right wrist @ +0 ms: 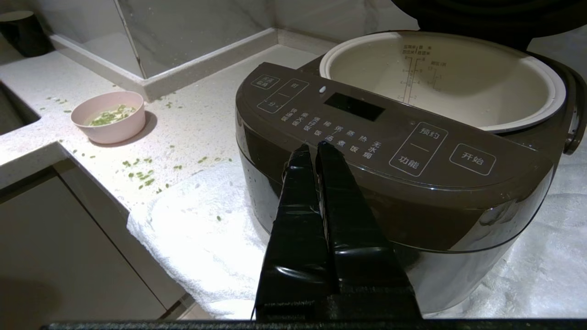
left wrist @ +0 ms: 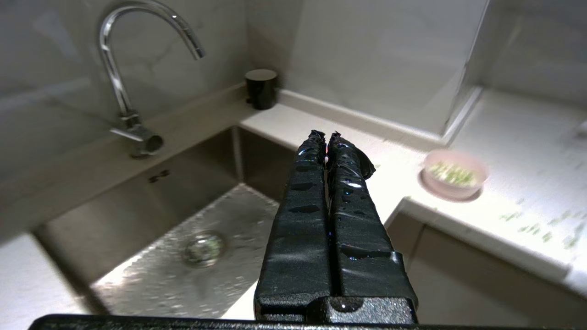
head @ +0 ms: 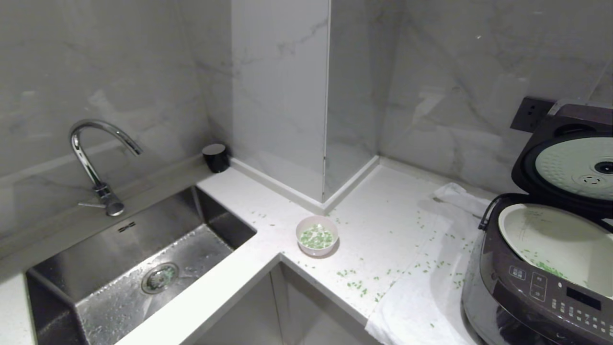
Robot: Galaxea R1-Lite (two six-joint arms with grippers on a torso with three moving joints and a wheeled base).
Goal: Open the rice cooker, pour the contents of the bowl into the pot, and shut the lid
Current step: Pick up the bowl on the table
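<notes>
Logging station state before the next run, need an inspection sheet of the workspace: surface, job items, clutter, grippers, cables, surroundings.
Surface: white counter, strewn with green bits; white towel under the rice cooker.
Job's things: lid up; pot holds a few green bits; bowl upright on the counter, left of the cooker, with contents inside.
Clutter: scattered green bits on counter and towel; black cup in the corner.
Grippers: left gripper shut, empty, over the sink edge; right gripper shut, empty, before the cooker's panel.
Cables: nothing seen.
Surroundings: sink, wet; faucet; marble walls; wall socket behind the lid.
</notes>
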